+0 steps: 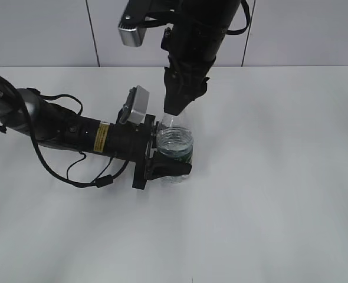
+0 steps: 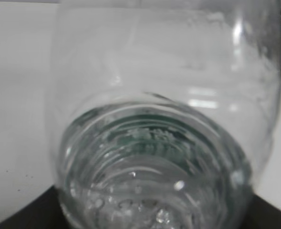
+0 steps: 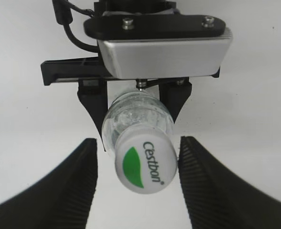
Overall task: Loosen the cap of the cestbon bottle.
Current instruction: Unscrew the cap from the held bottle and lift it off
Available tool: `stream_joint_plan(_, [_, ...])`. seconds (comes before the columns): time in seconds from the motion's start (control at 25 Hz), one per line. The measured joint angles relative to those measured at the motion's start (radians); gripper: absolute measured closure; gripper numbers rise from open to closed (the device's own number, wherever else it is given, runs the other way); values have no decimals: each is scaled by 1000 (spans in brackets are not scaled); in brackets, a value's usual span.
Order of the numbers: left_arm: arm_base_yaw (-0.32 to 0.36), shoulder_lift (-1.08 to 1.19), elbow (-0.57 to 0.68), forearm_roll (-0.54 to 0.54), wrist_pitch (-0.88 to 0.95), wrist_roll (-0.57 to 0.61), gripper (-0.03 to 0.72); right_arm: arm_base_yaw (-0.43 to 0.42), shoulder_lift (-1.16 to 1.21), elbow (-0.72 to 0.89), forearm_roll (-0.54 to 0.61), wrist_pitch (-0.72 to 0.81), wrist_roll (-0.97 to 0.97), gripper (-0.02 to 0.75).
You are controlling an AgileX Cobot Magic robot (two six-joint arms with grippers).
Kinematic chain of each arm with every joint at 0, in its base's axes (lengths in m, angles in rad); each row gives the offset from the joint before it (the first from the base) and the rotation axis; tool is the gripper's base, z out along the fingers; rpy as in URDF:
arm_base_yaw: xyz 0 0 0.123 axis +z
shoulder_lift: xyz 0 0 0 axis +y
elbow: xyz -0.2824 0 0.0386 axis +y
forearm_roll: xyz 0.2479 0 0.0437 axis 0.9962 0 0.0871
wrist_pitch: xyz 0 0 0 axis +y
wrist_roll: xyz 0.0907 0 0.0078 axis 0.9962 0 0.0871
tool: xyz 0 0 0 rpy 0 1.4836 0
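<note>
The cestbon bottle (image 1: 175, 145), clear with a green label band, stands upright on the white table. My left gripper (image 1: 167, 158) is shut on its body from the left. In the left wrist view the bottle (image 2: 155, 109) fills the frame. My right gripper (image 1: 174, 109) hangs straight above the neck and hides the cap in the exterior view. In the right wrist view the white cap (image 3: 145, 164) with its green mark lies between the two black fingers (image 3: 69, 186). My right gripper (image 3: 138, 143) is open. There is a clear gap at the left finger, and the right finger is almost at the cap's edge.
The left arm (image 1: 62, 127) lies low across the table (image 1: 280, 194) from the left edge, with loose cables beneath it. Its silver wrist camera (image 3: 164, 52) sits just behind the bottle in the right wrist view. A grey panelled wall (image 1: 304, 29) closes the back.
</note>
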Motion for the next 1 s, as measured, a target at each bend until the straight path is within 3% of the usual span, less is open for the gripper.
stream_joint_plan(0.52, [0, 0, 0, 0, 0, 0, 275, 0, -38, -36, -8, 1, 142, 318])
stream_joint_plan(1.0, [0, 0, 0, 0, 0, 0, 275, 0, -65, -38, -143, 1, 716, 318])
